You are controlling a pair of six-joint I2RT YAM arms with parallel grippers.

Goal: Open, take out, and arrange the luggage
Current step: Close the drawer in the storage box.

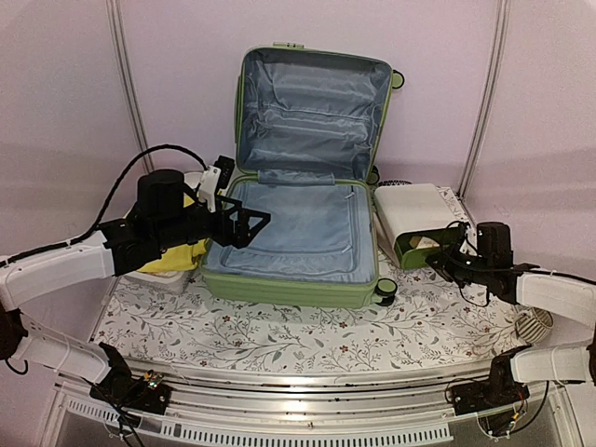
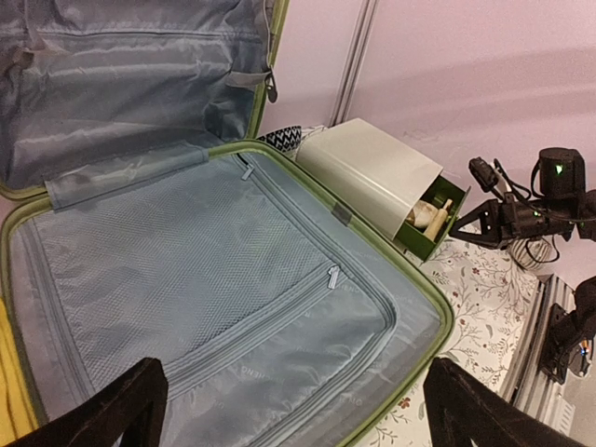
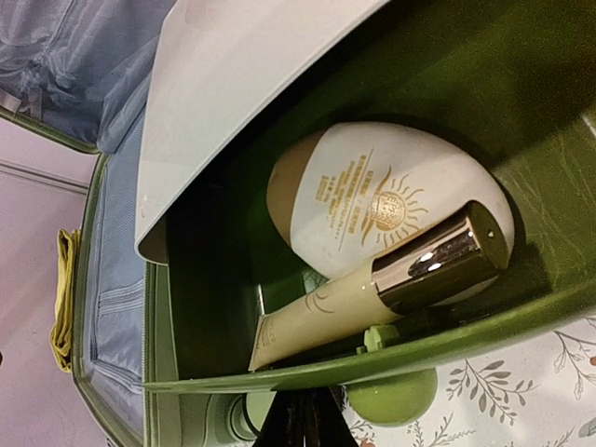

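Nearest, both arm bases [image 1: 130,386] stand at the front edge of the desk [image 1: 279,340]. Behind, the luggage [image 1: 298,251] lies open mid-desk: light-green shell, lid upright, grey-blue lining; a bare flowered strip lies before it. Left wrist view: left fingers [image 2: 112,410] spread wide over the zipped lining. Right wrist view: right fingers [image 3: 300,424] pressed together below the green drawer [image 3: 484,326] rim; inside, a cream bottle [image 3: 391,186] and a tube [image 3: 326,312].

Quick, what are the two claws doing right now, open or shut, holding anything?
Left gripper: open, empty, over the luggage.
Right gripper: shut at the green drawer front edge; a grip on it cannot be told.
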